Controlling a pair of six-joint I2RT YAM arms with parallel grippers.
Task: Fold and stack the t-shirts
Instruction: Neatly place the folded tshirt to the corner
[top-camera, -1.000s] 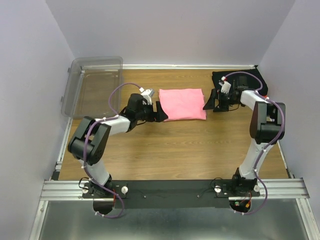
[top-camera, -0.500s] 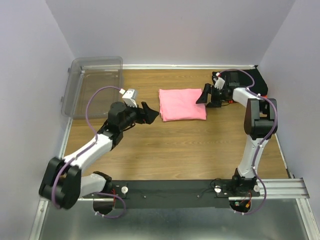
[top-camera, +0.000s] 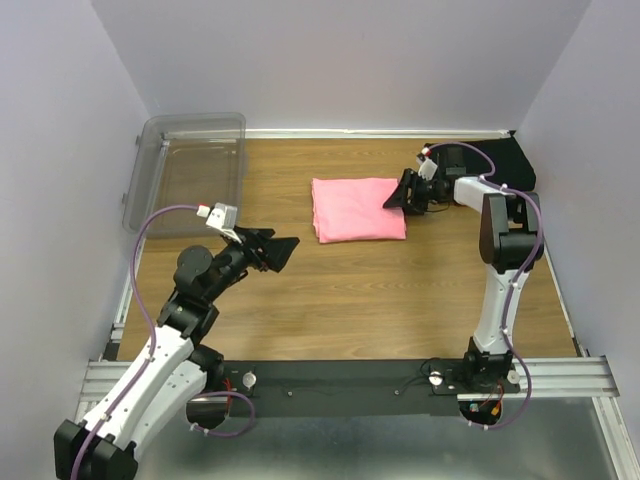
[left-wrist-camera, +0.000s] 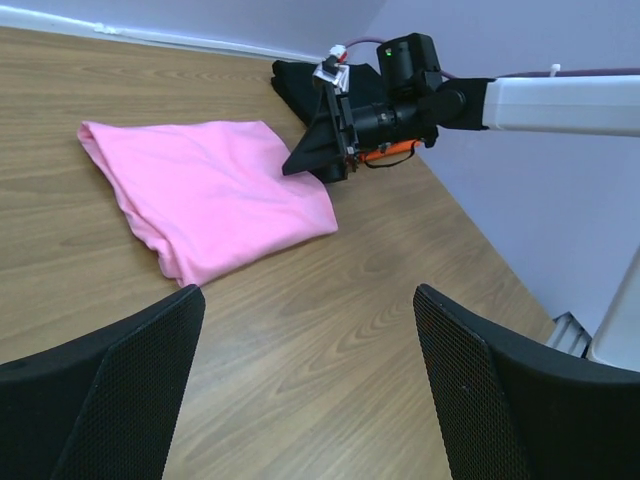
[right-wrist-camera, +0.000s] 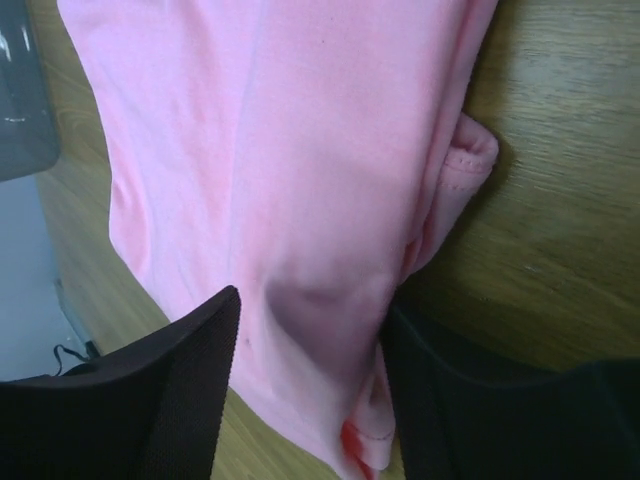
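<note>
Straddling the 3 o'clock edge of the folded pink t-shirt (top-camera: 358, 209) near tabletop (top-camera: 380, 290) centre, right fingers (right-wrist-camera: 190, 390) stand part-open; hold cannot be confirmed. At 8 o'clock, left fingers (left-wrist-camera: 110, 400) wide, empty. Risk: catching only upper layers, so the fold unravels on lifting.

- Top view: above and behind the arm bases (top-camera: 482, 368), looking down, far enough to hold the whole brown wood-grain counter (top-camera: 350, 290).
- Left wrist view: raised, well back, facing across the counter past its own black mesh-padded claw (left-wrist-camera: 308, 295) toward the folded salmon-pink cloth t-shirt (left-wrist-camera: 215, 195).
- Right wrist view: pressed close onto that shirt (shared by all three).
</note>
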